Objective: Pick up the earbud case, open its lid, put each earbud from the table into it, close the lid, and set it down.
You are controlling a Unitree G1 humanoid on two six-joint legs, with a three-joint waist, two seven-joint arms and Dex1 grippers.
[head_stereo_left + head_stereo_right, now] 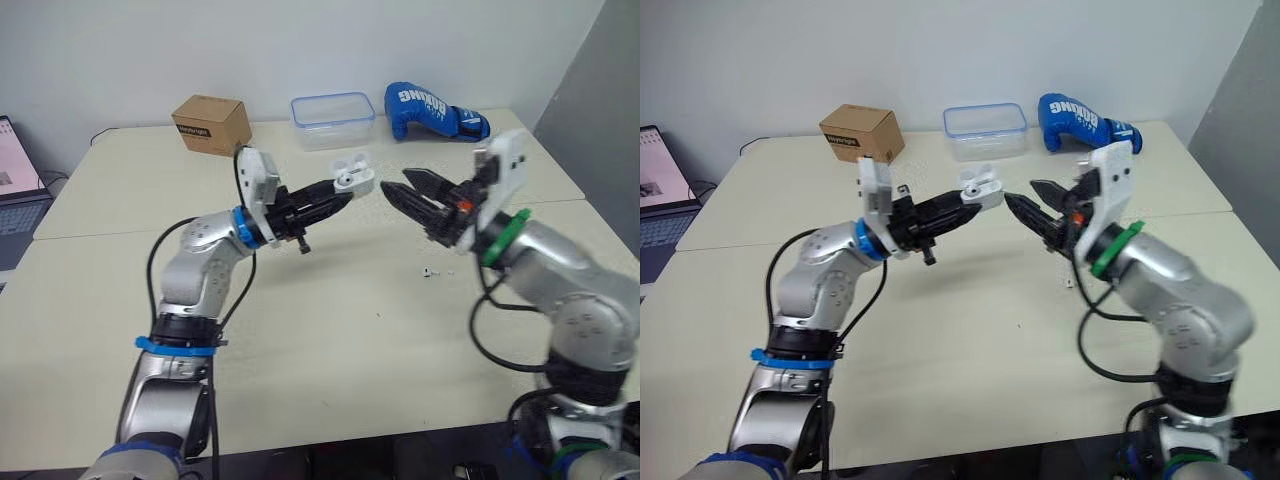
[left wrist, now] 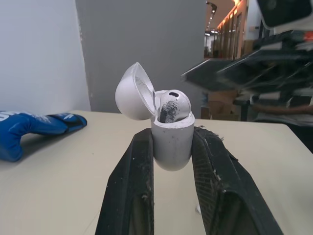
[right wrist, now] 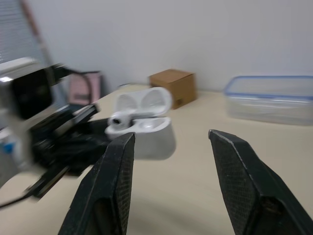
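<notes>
1. Our left claw [image 1: 338, 197] is clenched on the earbud case [image 2: 171, 142]. It squeezes the bottom half from both sides and holds it up in the air, over the middle of the table [image 1: 330, 340].
2. So we think the picking up is done. The lid [image 2: 133, 93] is flipped back and open, so that step looks done too.
3. One earbud [image 2: 172, 104] sits inside the case. The spot next to it looks empty to us.
4. At 3 o'clock from the case is our right claw [image 1: 400, 187]. Its fingers are spread apart and there is nothing between them. Its tips point at the case and are near it, but they do not touch it.
5. At about 5 o'clock from the case, down on the table, lies a small white thing [image 1: 430, 271]. We think it is the second earbud, but it is too small for us to be sure.
6. We think we are about halfway. What is left is to grab that earbud, drop it into the case, shut the lid and set the case down.
7. On the far side of the table, a brown box [image 1: 211, 123] is at 11 o'clock, a clear tub [image 1: 333, 107] at 12 and a blue glove [image 1: 435, 112] at 1. They are not part of our job.
</notes>
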